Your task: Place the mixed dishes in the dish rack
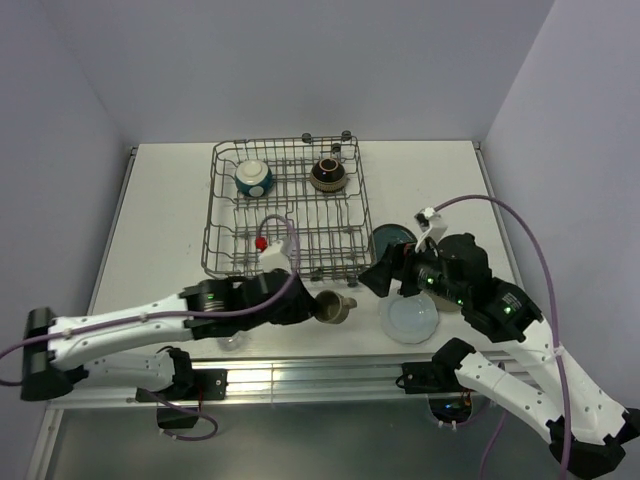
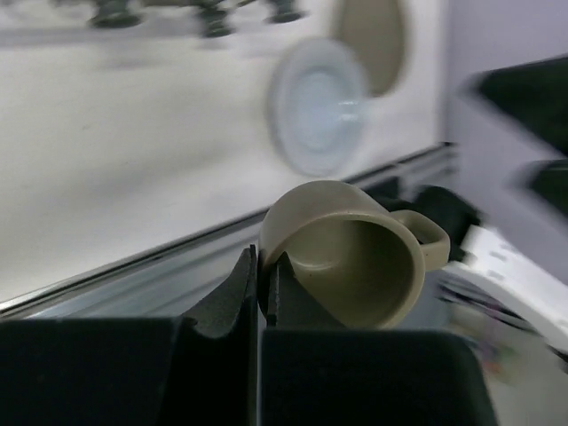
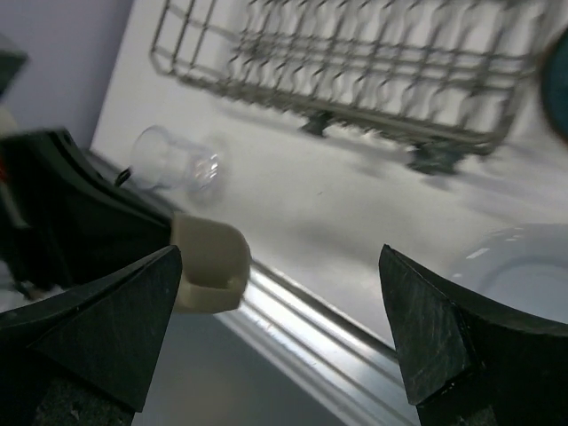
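Observation:
My left gripper is shut on the rim of the olive-grey mug, pinching its wall between the fingertips. The mug is tilted, its mouth towards the wrist camera and its handle to the right. It hangs near the table's front edge. The grey wire dish rack holds a teal bowl and a dark brown bowl. My right gripper stands wide open with nothing between its fingers. In its view the mug sits beside its left finger.
A clear glass stands upright under the left arm. A pale-blue plate lies near the front edge, a teal plate right of the rack. A beige plate shows behind the pale-blue one.

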Robot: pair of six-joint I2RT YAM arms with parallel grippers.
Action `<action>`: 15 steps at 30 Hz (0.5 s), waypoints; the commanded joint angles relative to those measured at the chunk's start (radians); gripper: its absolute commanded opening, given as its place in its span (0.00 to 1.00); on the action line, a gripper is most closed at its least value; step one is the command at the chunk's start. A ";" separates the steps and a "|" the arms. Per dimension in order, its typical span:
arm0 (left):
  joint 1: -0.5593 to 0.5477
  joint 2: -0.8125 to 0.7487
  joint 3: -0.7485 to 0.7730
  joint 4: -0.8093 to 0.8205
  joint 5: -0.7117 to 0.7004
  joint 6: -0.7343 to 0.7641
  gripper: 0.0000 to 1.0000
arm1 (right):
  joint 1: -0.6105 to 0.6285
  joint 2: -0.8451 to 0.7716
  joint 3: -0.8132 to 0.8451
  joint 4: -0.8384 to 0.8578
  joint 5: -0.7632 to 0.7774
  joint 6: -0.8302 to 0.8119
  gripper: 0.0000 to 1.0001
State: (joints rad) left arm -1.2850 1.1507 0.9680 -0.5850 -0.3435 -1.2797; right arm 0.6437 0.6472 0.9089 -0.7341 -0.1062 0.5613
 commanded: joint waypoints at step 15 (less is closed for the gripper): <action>0.285 -0.330 -0.233 0.612 0.475 0.011 0.00 | 0.007 -0.187 -0.266 0.708 -0.524 0.315 1.00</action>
State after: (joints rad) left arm -1.0203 0.8371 0.7406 -0.1543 0.0292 -1.2179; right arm 0.6476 0.4835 0.6456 -0.1738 -0.5781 0.8417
